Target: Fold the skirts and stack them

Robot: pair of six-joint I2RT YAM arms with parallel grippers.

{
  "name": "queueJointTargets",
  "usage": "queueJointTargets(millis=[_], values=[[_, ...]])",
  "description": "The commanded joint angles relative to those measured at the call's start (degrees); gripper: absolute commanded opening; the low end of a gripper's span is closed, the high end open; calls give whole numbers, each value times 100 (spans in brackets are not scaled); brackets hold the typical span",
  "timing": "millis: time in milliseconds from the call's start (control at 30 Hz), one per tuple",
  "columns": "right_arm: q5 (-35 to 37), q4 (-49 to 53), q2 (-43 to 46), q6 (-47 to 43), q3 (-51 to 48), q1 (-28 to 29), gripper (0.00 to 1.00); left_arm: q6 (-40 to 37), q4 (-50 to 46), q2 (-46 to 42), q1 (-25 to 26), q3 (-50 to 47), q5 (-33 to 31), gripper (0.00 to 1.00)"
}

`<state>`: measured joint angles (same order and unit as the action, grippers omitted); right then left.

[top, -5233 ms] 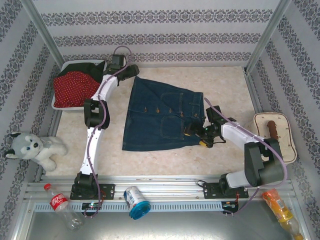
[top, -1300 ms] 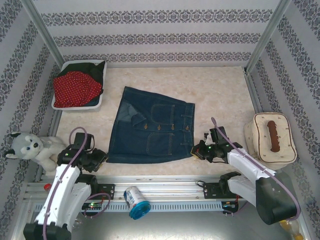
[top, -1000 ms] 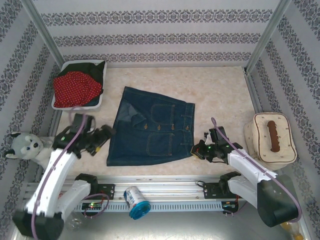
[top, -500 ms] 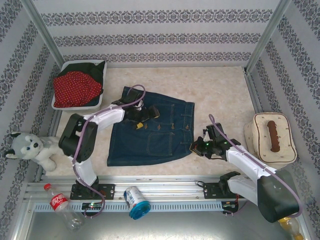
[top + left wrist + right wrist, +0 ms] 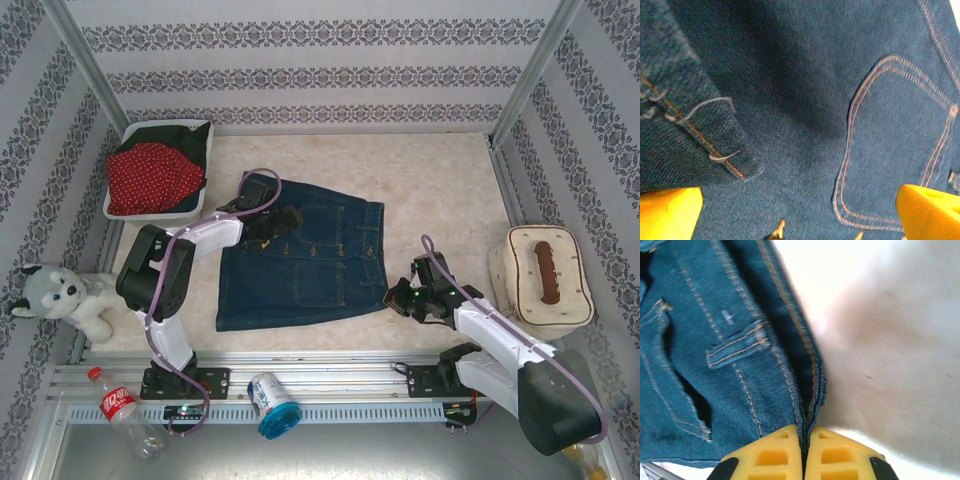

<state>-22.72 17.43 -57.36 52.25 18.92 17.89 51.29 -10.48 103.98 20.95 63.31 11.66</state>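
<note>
One skirt (image 5: 700,370); edge hidden between fingertips (image 5: 771,456)

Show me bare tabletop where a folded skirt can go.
Widest bare table: far right, between the denim skirt and the back wall. A narrow strip runs along the skirt's near edge. Crowded: left side, with the white basket and the open left end effector over the skirt; near right, where the right end effector clamps the skirt's edge.

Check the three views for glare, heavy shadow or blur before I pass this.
Top external: evenly lit and sharp, denim skirt clear. Left wrist: shadow darkens the denim's upper middle, pocket stitching readable. Right wrist: table washed out beside the skirt's edge, upper stitching slightly blurred.
</note>
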Motion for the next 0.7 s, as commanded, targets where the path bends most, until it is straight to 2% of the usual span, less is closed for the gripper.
queueJointTargets(millis=[0,233,333,500,600,667], values=[[221,143,-7,134,-160,48,0,-26,263,-147,-212,-259,-657,100],[259,149,-88,136,-178,48,0,-19,111,-1038,-550,-869,-966,100],[214,90,-160,145,-131,48,0,100,-232,-1512,-755,-1162,-881,100],[215,69,-226,142,-57,49,0,104,-931,-2526,-777,-1641,-1202,100],[185,72,-309,108,11,48,0,13,-1665,-2649,-777,-1453,-1195,91],[180,84,-364,91,45,49,0,-96,-1740,-2726,-772,-1379,-1057,86]])
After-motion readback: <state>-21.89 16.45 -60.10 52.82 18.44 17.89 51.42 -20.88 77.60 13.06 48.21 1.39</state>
